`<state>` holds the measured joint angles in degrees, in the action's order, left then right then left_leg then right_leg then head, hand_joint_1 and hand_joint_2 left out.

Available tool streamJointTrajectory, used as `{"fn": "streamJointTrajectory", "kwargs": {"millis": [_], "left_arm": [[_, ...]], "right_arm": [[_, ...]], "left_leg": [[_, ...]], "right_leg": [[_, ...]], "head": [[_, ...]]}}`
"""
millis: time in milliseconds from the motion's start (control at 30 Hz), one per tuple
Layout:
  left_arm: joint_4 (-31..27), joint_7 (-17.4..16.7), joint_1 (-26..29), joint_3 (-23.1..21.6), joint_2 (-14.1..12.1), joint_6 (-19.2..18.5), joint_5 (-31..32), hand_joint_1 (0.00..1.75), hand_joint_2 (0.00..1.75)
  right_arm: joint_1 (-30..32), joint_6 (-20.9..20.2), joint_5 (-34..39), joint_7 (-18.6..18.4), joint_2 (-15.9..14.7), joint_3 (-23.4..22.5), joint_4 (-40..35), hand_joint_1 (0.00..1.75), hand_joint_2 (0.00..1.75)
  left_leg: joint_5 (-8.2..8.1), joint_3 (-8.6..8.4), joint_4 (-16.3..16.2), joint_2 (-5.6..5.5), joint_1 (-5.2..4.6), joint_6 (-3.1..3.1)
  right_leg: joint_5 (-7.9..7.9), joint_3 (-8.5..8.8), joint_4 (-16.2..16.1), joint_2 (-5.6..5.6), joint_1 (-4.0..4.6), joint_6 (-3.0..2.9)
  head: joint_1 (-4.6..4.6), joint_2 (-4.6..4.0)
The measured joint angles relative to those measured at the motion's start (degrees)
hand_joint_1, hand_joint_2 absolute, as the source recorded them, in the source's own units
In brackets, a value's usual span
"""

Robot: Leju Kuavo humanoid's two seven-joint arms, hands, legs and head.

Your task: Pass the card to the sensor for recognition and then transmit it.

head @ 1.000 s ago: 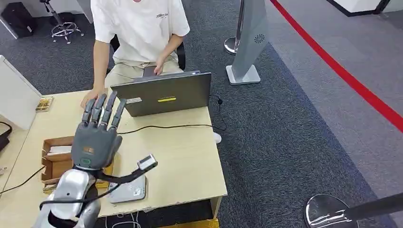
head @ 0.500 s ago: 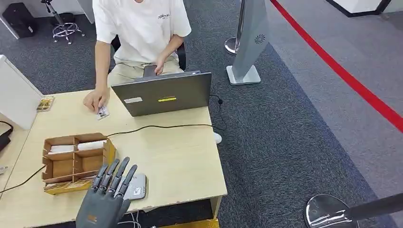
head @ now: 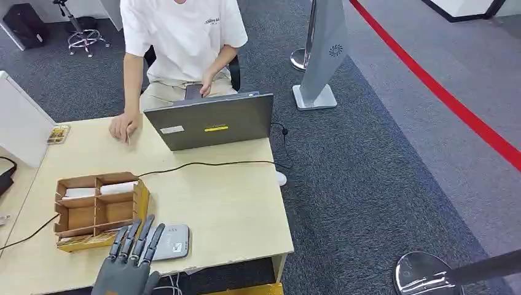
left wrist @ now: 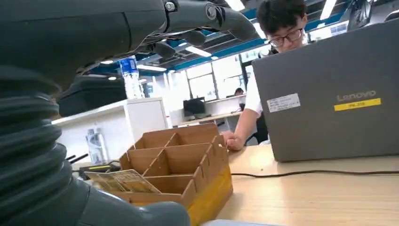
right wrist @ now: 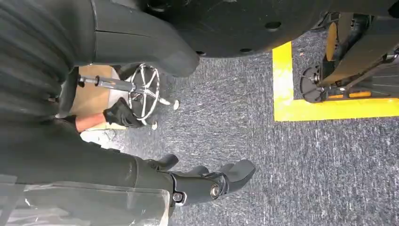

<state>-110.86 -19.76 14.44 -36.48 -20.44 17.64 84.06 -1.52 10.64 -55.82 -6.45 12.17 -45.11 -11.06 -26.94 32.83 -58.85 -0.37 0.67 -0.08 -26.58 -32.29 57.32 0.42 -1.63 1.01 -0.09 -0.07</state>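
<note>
Holds nothing in the left hand [head: 132, 261]: fingers straight and spread, low over the near edge of the table [head: 233, 209], just beside the grey sensor [head: 170, 241] that sits at that edge. Hangs the right hand [right wrist: 207, 181] down over the carpet [right wrist: 235, 117], fingers loosely uncurled, likewise empty.

Cannot say for certain where the one card in play lies. Can make out white cards [head: 80, 193] in the far compartments of the wooden box [head: 98, 212] toward the table's left edge, and patterned cards [left wrist: 120, 181] on the box's near lip, next to the sensor. Can also see a person's hand [head: 123, 127] curled on the far edge beside the laptop [head: 212, 126]; cannot tell whether a card is under it.

Judging from that: either done with a handover, or due to draw a fresh card from the box.

Should expect any such card to be very light, thin, stiff with a little spring, and slick on both faces. Hard to lift where it lies flat, so better to take it by an edge that stands free of the compartment wall, thumb on one face and fingers on the other. Needs only a gentle pinch, but a square one: likely to slide out or twist otherwise, or to drag a neighbour along. Then best laid face-flat over the sensor
</note>
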Motion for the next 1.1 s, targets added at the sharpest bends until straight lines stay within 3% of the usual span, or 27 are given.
{"fn": "streamJointTrajectory", "kwargs": {"millis": [233,633,1100], "left_arm": [[0.1,-2.4,1.4,0.8,0.0,0.2,1.4,0.0,1.75],[0.1,-3.2,2.5,3.0,0.4,0.2,3.8,0.0,1.75],[0.2,-1.9,5.2,13.6,2.0,0.7,5.4,0.0,1.75]], "right_arm": [[0.1,0.0,0.0,0.0,-0.2,-0.3,0.0,0.0,1.75],[0.2,-0.1,-0.1,-0.2,-0.2,-0.9,0.0,0.0,1.75],[0.2,-1.0,-0.1,1.1,-0.2,-1.3,0.0,0.0,1.75]], "left_leg": [[0.0,0.0,0.0,0.0,-0.01,0.0],[0.0,0.0,0.0,-0.01,0.0,0.0],[0.0,0.01,0.0,-0.01,0.0,0.0]], "right_leg": [[0.0,0.0,0.0,-0.01,0.0,0.0],[0.0,0.0,0.0,-0.04,0.0,0.0],[0.0,0.01,0.0,-0.04,0.0,0.0]], "head": [[0.02,0.0],[0.02,0.0],[0.02,0.0]]}}
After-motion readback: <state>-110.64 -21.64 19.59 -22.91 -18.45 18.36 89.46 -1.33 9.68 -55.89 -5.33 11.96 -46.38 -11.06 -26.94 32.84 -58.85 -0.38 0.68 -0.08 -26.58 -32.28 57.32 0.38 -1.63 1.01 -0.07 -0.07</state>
